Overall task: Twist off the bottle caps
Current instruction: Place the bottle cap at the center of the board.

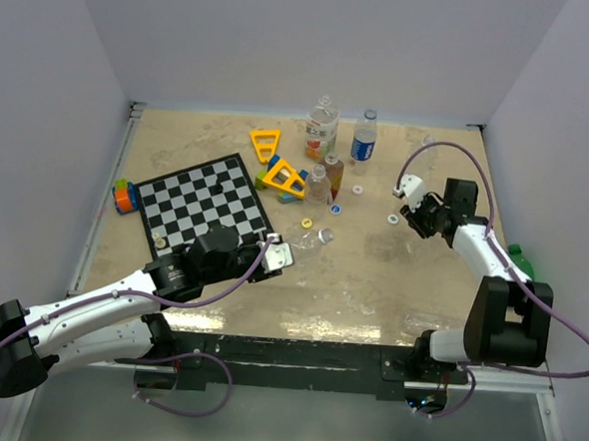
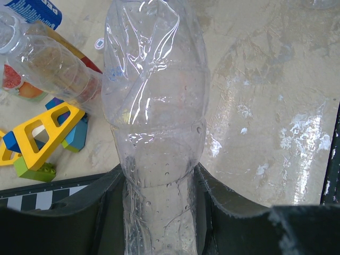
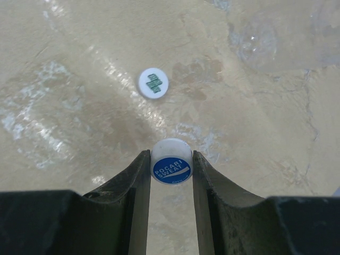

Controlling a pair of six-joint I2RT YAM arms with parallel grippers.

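Observation:
My left gripper [image 1: 285, 252] [image 2: 159, 212] is shut on a clear unlabelled bottle [image 2: 154, 101], gripping its narrow part; the bottle points away from me, well above the table [image 1: 318, 239]. Its far end is out of the left wrist view. My right gripper [image 1: 412, 214] [image 3: 171, 175] is shut on a white cap with a blue top [image 3: 171, 167] and holds it just above the table. A white cap with a green mark [image 3: 153, 84] [image 1: 393, 219] lies on the table beyond it. More loose caps lie mid-table: white [image 1: 357, 189], blue [image 1: 336, 208], yellow [image 1: 306, 222].
An orange-label bottle [image 1: 322, 128], a blue-label bottle [image 1: 365, 137], a brown bottle and a clear bottle [image 1: 326, 175] stand at the back. Yellow triangular toys [image 1: 278, 165] [image 2: 42, 130] and a chessboard [image 1: 204, 200] lie to the left. A green bottle [image 1: 520, 260] is by the right arm.

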